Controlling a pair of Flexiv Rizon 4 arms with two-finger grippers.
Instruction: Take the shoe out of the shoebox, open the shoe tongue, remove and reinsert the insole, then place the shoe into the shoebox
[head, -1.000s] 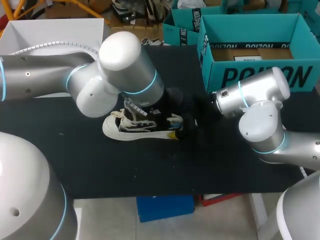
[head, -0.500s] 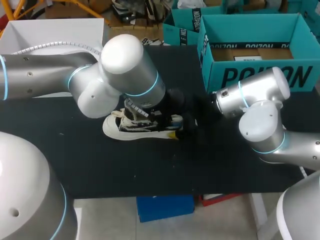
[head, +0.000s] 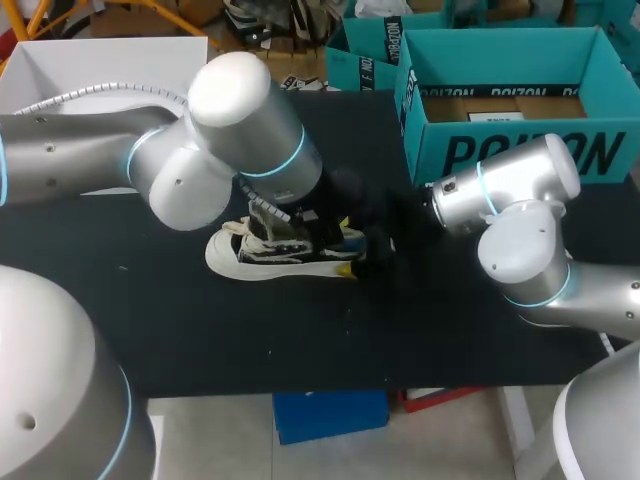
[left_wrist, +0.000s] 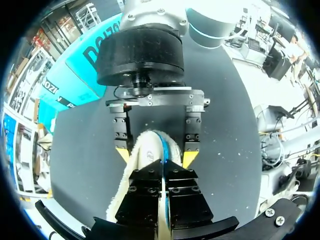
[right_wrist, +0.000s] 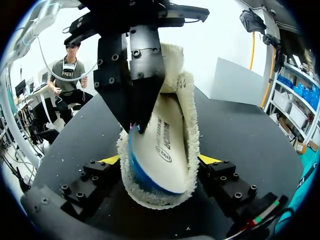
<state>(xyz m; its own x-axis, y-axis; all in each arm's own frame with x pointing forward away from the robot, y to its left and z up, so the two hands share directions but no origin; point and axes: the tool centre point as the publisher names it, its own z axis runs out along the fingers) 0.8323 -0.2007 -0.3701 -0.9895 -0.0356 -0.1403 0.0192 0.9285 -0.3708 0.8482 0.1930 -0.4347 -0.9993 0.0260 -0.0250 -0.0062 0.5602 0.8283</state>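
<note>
The left end effector (right_wrist: 134, 125) is found closed to a thin gap, pinching the rim of the blue-edged insole (right_wrist: 165, 145) within the opening of the shoe (head: 275, 258). The right end effector (right_wrist: 159, 161) is spread wide, with both yellow tips pressed against opposite sides of the fleece-lined heel; the shoe rests on the black counter (head: 300, 330). The teal shoebox (head: 510, 150) is noted well apart from both end effectors, beyond the right arm.

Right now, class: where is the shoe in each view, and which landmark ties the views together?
Head view: the shoe lies mid-table, partly under the left arm.
Left wrist view: shoe just ahead of the left gripper, between yellow tips.
Right wrist view: shoe between this gripper's own tips.
Landmark: the right gripper, shut on the shoe.
</note>
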